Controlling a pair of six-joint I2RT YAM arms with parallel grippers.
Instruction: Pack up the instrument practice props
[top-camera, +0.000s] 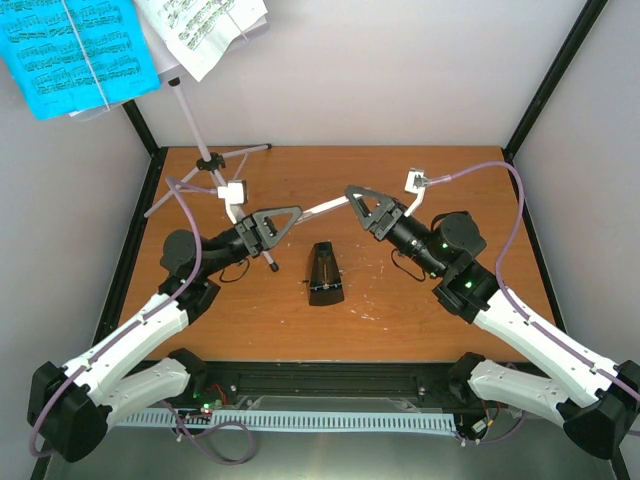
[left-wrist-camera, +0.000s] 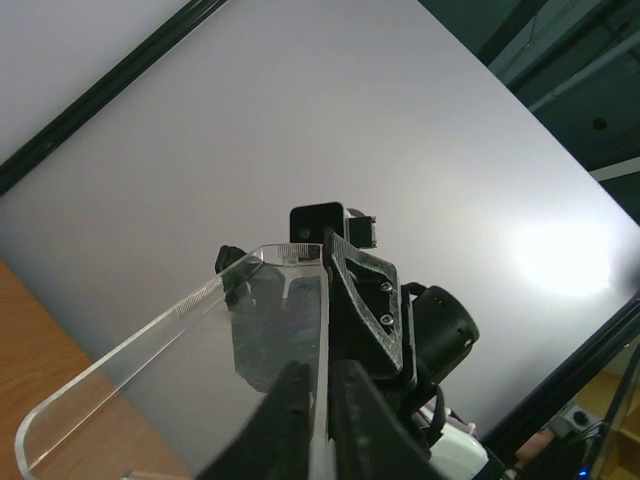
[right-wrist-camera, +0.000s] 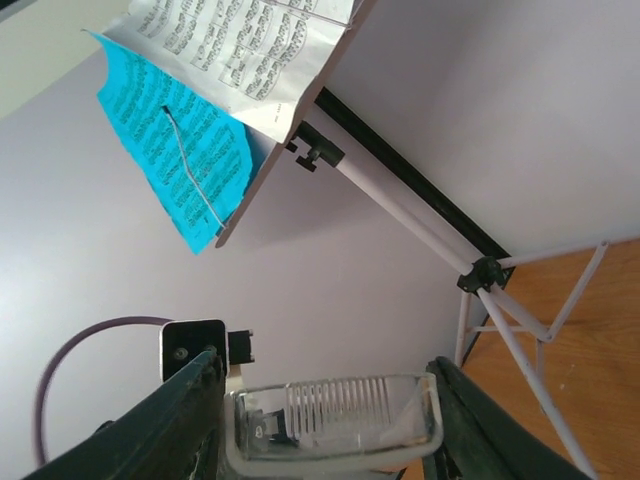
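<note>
The black pyramid metronome (top-camera: 325, 272) stands on the table's middle without its cover. The clear cover (top-camera: 322, 207) hangs in the air between my two grippers. My left gripper (top-camera: 295, 214) is shut on one thin wall of it (left-wrist-camera: 180, 360), the fingers (left-wrist-camera: 375, 430) pinching the edge. My right gripper (top-camera: 350, 194) is shut across the cover's other end (right-wrist-camera: 340, 410), one finger on each side. The silver tripod music stand (top-camera: 190, 110) stands at the back left with a blue sheet (top-camera: 75, 50) and a white sheet (top-camera: 200, 30) on its tray.
The stand's legs (top-camera: 235, 153) spread over the table's back left corner, close behind my left gripper. Black frame posts (top-camera: 555, 75) and grey walls close in the table. The stand's pole (right-wrist-camera: 400, 210) and sheets (right-wrist-camera: 175, 150) show in the right wrist view.
</note>
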